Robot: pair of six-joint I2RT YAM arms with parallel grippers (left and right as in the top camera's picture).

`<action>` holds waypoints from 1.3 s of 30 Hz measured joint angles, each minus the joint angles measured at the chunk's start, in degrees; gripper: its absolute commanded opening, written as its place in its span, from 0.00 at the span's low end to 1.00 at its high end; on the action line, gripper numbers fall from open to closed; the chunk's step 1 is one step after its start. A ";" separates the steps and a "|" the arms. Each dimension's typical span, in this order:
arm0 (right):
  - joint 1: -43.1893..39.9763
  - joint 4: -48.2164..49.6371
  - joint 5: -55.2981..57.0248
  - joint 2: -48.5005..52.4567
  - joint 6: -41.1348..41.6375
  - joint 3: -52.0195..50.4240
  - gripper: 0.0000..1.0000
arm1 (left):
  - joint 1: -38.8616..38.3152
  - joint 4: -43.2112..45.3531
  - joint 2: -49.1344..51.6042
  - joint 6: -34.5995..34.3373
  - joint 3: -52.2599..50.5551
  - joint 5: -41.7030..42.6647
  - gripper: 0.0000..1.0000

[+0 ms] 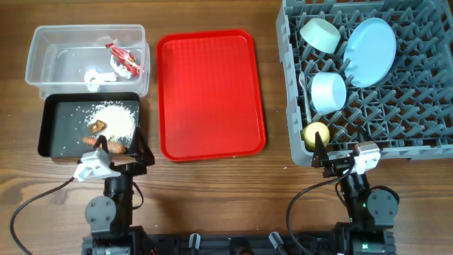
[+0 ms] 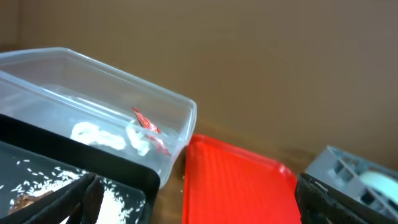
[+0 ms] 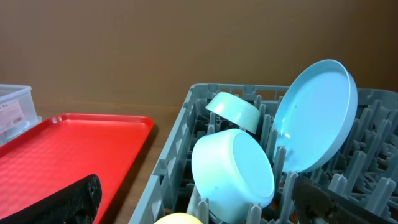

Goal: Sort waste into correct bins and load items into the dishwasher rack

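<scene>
Jaws of the left gripper (image 1: 141, 157) stand spread wide with nothing between them; the right gripper (image 1: 327, 164) is likewise parted and empty. Just ahead of the left one lies the shallow black tray (image 1: 53, 134), matt and rectangular. It holds grainy whitish rice crumbs (image 1: 117, 117), a small brown lump (image 1: 98, 126) and, at its near edge, an orange-brown carrot stick (image 1: 112, 147). Beyond that sits the clear tub (image 1: 42, 42), glossy with rounded corners, containing the red printed wrapper (image 1: 125, 59) and the crumpled white scrap (image 1: 95, 76).

Directly before the right gripper is the grey pegged dishwasher rack (image 1: 425, 127). The yellow cup (image 1: 316, 132) sits nearest, then a light blue bowl (image 1: 328, 92) on its side, a whitish bowl (image 1: 318, 34) and the pale blue plate (image 1: 369, 51) leaning on edge. The white spoon (image 1: 305, 85) is mostly hidden beside the bowl. The rack's far and right sides are cut off overhead. A ribbed red tray (image 1: 209, 92) lies ahead, between the two grippers.
</scene>
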 measured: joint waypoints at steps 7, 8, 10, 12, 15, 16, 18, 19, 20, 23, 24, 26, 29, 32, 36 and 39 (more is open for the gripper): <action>0.00 0.02 0.02 0.00 0.00 0.00 1.00 | -0.66 -4.98 -0.04 2.45 -0.26 1.33 1.00; 0.00 0.02 0.00 0.00 0.00 0.00 1.00 | -0.66 -5.01 -0.04 2.45 -0.26 1.33 1.00; 0.00 0.02 0.00 0.00 0.00 0.00 1.00 | -0.66 -5.01 -0.04 2.45 -0.26 1.33 1.00; 0.00 0.02 0.02 0.00 0.00 0.00 1.00 | -0.66 -5.01 -0.04 2.45 -0.26 1.33 1.00; 0.00 0.02 0.00 0.00 0.00 0.00 1.00 | -0.66 -5.01 -0.04 2.45 -0.26 1.33 1.00; 0.00 0.02 0.00 0.00 0.00 0.00 1.00 | -0.66 -4.98 -0.04 2.45 -0.26 1.33 1.00; 0.00 0.00 0.00 0.00 0.00 0.00 1.00 | -0.66 -4.98 -0.04 2.45 -0.26 1.36 1.00; 0.00 0.02 0.00 0.00 0.00 0.00 1.00 | -0.66 -4.98 -0.04 2.45 -0.26 1.36 1.00; 0.00 0.02 0.02 0.00 0.00 0.00 1.00 | -0.66 -4.98 -0.04 2.45 -0.26 1.36 1.00; 0.00 0.02 0.00 0.00 0.00 0.00 1.00 | -0.66 -4.98 -0.04 2.45 -0.26 1.36 1.00; 0.00 0.02 0.02 0.00 0.00 0.00 1.00 | -0.66 -4.98 -0.04 2.45 -0.26 1.36 1.00; 0.00 0.02 0.00 0.00 0.00 0.00 1.00 | -0.66 -5.01 -0.04 2.45 -0.26 1.38 1.00; 0.00 0.02 0.00 0.00 0.00 0.00 1.00 | -0.66 -4.98 -0.04 2.45 -0.26 1.49 1.00; 0.00 0.02 0.00 0.00 0.00 0.00 1.00 | -0.66 -5.01 -0.04 2.45 -0.26 1.49 1.00; 0.00 0.02 0.00 0.00 0.00 0.00 1.00 | -0.66 -4.98 -0.04 2.45 -0.26 1.49 1.00; 0.00 0.02 0.00 0.00 0.00 0.00 1.00 | -0.66 -4.98 -0.04 2.45 -0.26 1.49 1.00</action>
